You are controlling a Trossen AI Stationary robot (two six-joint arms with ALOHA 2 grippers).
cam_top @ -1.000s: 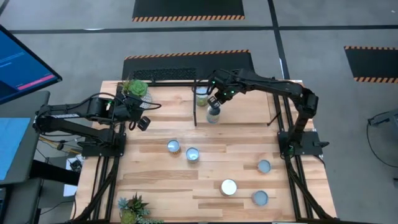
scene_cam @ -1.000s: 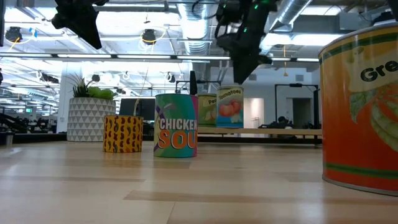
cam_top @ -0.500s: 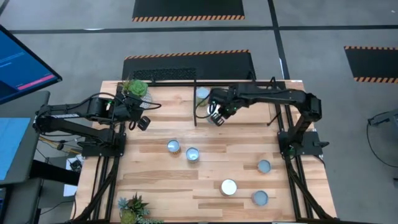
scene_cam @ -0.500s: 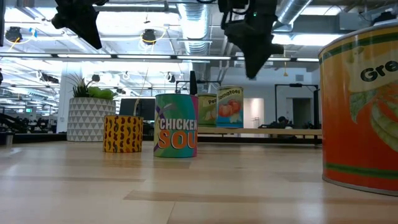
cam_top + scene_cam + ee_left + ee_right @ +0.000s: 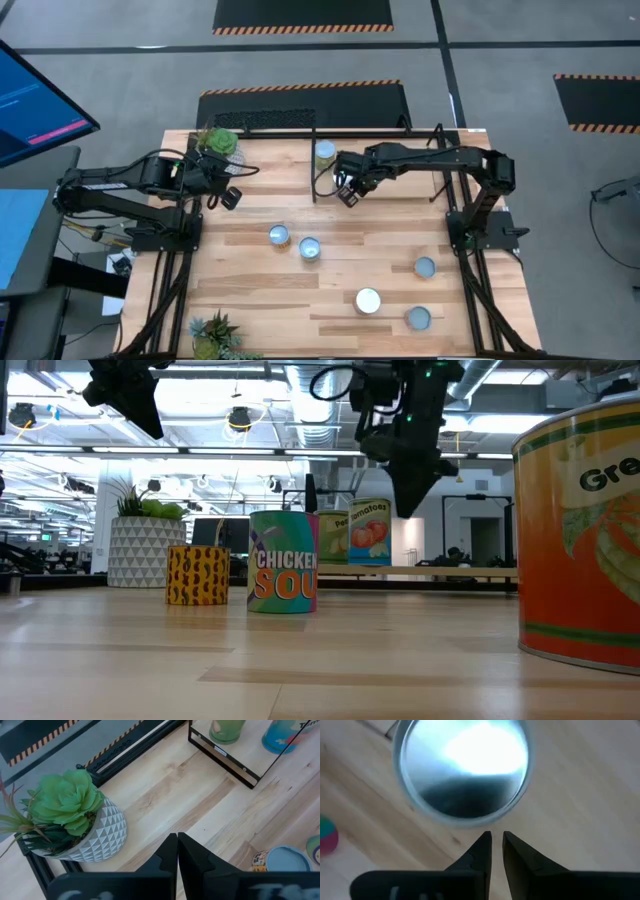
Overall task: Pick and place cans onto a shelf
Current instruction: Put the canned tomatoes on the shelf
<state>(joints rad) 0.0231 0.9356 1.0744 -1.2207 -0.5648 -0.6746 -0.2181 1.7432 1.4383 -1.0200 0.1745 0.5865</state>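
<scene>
Two cans stand in the shelf: a green-labelled can at its far left corner and a blue tomato can beside it. The tomato can is mostly hidden under my right arm in the high view. My right gripper hovers just off that can, whose silvery top lies ahead of the fingers. Its fingers are slightly apart and hold nothing. Several more cans stand upright on the table, among them a yellow one and a pink soup one. My left gripper waits shut by the potted plant.
A potted plant stands at the far left corner and another at the near left. Three cans stand near the right front. The shelf's black rod runs along its left edge.
My right gripper has moved from over the tomato can a little toward the table's near edge, and its arm has stretched out flatter. The can stands where it was on the shelf.
</scene>
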